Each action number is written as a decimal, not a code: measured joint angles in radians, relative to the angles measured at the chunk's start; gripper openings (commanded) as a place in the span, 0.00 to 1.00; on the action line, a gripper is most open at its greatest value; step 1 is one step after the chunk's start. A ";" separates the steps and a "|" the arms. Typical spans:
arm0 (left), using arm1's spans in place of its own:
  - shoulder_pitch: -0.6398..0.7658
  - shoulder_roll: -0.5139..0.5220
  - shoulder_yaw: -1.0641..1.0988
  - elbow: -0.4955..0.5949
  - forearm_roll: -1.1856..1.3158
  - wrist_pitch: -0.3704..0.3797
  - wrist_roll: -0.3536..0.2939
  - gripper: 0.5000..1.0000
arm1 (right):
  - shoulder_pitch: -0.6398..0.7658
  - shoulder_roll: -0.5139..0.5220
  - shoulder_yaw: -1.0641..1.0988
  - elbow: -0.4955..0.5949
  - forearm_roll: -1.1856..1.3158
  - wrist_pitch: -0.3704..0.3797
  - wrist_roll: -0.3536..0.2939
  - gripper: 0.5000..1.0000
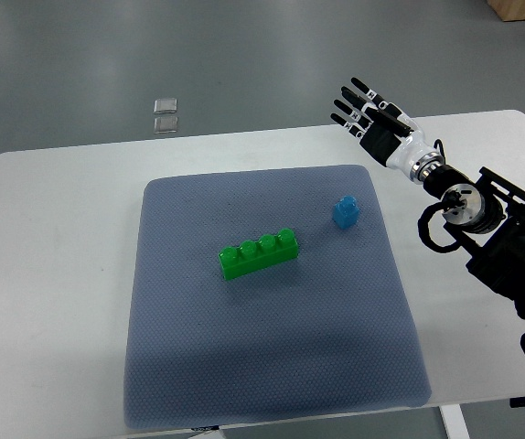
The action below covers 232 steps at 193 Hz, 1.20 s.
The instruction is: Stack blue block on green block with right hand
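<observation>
Over at the far right corner of the white table (61, 183), the right hand (372, 114) hangs with fingers (352, 91) spread and straight, holding nothing at all. It sits beyond the grey mat (272, 366), well apart from both blocks, so my read is that the reach for the blue one has not begun.

And look at the blue block (346, 211): a small single-stud piece, upright on the mat near its right edge, the nearer of the two to that hand. That placement suits a right-handed pick, I'd say. The green block (259, 254) lies near the mat's middle, a long four-stud brick set at a slant, studs up, ready to take something on top. The two are apart, not touching, with bare mat between them.

What's in the way? Very little. The path from hand to blue block looks open, and nothing stands between blue and green either. Two small clear squares (166, 114) lie on the floor beyond the table's far edge, out of play. No left arm shows anywhere.
</observation>
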 measured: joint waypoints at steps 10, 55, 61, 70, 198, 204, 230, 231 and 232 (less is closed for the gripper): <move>0.001 0.000 0.002 0.000 0.000 0.000 0.000 1.00 | 0.000 0.000 0.002 0.000 0.000 0.000 0.000 0.83; 0.007 0.000 0.006 -0.002 0.002 -0.001 0.000 1.00 | -0.001 -0.001 0.005 0.004 0.000 0.000 0.000 0.83; 0.007 0.000 0.006 -0.002 0.002 -0.002 0.000 1.00 | -0.001 -0.001 0.005 0.004 0.000 0.000 0.000 0.83; 0.006 0.000 0.005 -0.001 0.001 -0.002 0.000 1.00 | -0.001 0.000 0.003 0.004 0.000 0.000 0.000 0.83; -0.003 0.000 0.007 0.002 0.000 0.000 0.000 1.00 | 0.115 -0.121 -0.110 0.038 -0.249 0.098 -0.061 0.83; -0.003 0.000 0.006 0.002 0.000 0.000 0.000 1.00 | 0.133 -0.141 -0.131 0.055 -0.277 0.101 -0.072 0.83; -0.004 0.000 0.006 0.002 0.000 0.000 0.000 1.00 | 0.238 -0.219 -0.262 0.117 -0.399 0.115 -0.090 0.83; -0.004 0.000 0.006 0.001 0.000 0.000 0.000 1.00 | 0.242 -0.221 -0.269 0.118 -0.403 0.116 -0.090 0.83; -0.004 0.000 0.006 0.002 0.000 0.000 0.000 1.00 | 0.247 -0.224 -0.275 0.119 -0.408 0.117 -0.091 0.83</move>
